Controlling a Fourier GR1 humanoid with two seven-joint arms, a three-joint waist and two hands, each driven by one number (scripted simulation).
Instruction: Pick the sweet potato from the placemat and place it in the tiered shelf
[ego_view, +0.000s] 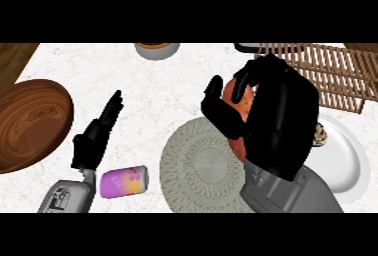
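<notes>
orange sweet potato (238, 102) in right hand (277, 120)

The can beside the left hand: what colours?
Purple can with orange-yellow markings, head view.

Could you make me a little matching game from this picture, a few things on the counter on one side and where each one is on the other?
Things:
1. sweet potato
2. can
3. wooden bowl
4. shelf

Places:
A. at the left edge of the counter
B. at the top right, behind the right hand
C. held in the right hand, above the placemat's far edge
D. lying on its side near the left hand

Pairs: 1-C, 2-D, 3-A, 4-B
</notes>
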